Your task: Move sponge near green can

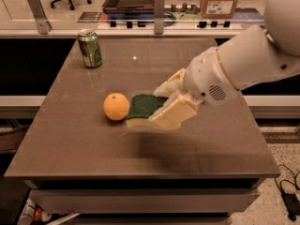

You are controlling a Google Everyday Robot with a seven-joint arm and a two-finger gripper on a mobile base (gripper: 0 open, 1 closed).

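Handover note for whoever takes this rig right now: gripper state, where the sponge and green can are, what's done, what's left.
The gripper is over the middle of the table, jaws shut on the right end of the sponge.
The sponge seems lifted clear, shadow beneath, left end next to an orange.
The green can stands upright near the far-left corner, apart from the sponge.
Done: grasp.
Left: carry the sponge to the green can, set it down beside it, release.
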